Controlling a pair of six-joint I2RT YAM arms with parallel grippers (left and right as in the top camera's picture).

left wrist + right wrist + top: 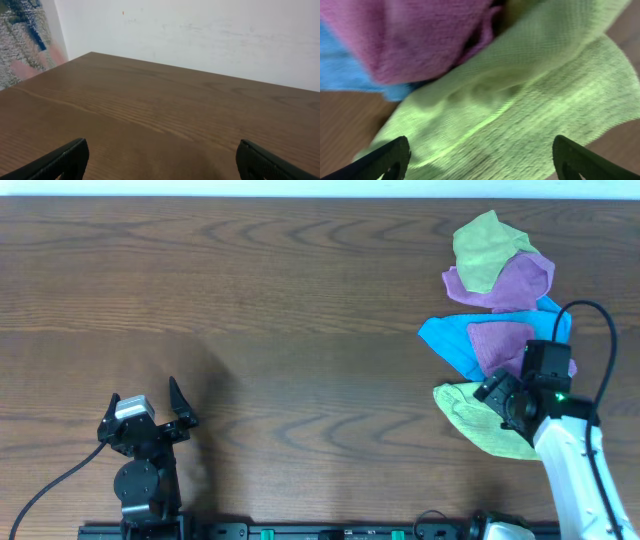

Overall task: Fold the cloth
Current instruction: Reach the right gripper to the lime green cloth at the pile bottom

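One splayed right claw (480, 152) over cloth (540, 90)

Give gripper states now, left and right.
Left gripper: open, nothing held, over the table.
Right gripper: open, above the lime-green cloth, not gripping it.

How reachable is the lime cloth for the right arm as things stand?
Likely yes. The right claw hangs open close over the lime cloth, nothing between them. A purple cloth seems to overlap one edge.

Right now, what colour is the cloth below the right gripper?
The cloth is lime green; clearest in right wrist view.
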